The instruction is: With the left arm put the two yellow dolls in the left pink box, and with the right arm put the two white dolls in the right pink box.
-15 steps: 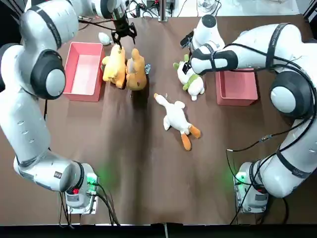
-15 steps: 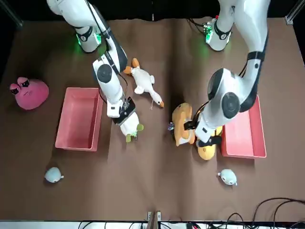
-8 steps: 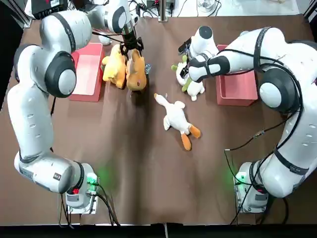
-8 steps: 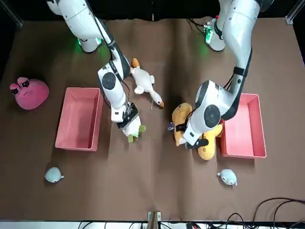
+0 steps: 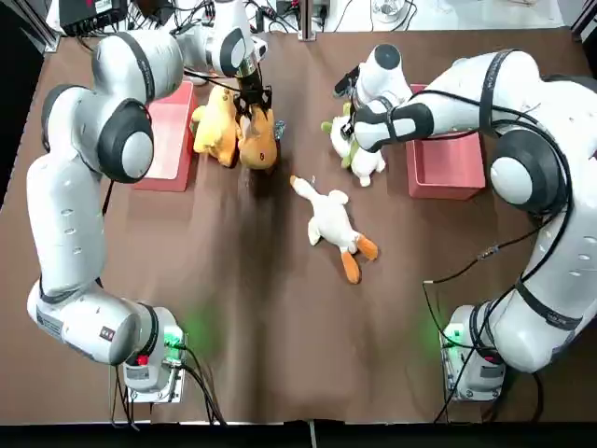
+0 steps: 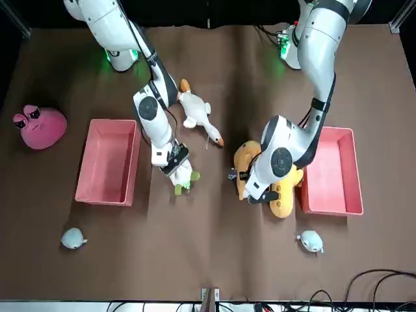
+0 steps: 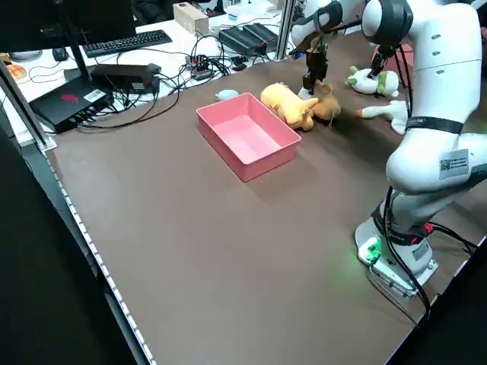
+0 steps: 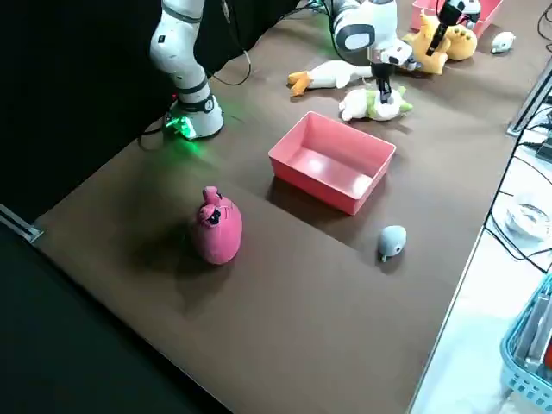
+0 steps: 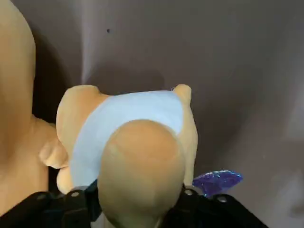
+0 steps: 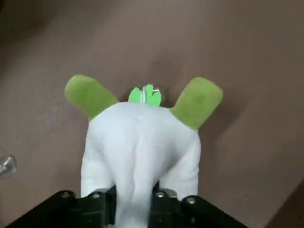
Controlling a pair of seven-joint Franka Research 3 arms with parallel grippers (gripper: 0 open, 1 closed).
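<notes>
While right end effector (image 10: pixel 134 209) grips white doll (image 10: pixel 137 147), left straddles tan-orange doll (image 9: pixel 142 166).

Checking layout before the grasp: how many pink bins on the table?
2: one on the left arm's side, one on the right arm's side. Both empty.

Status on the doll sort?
Done: nothing visibly boxed; both pink boxes show bare floors. In hand: left claw around the darker yellow doll, right claw around the green-trimmed white doll. Left: boxing those, plus the brighter yellow doll and goose.
</notes>
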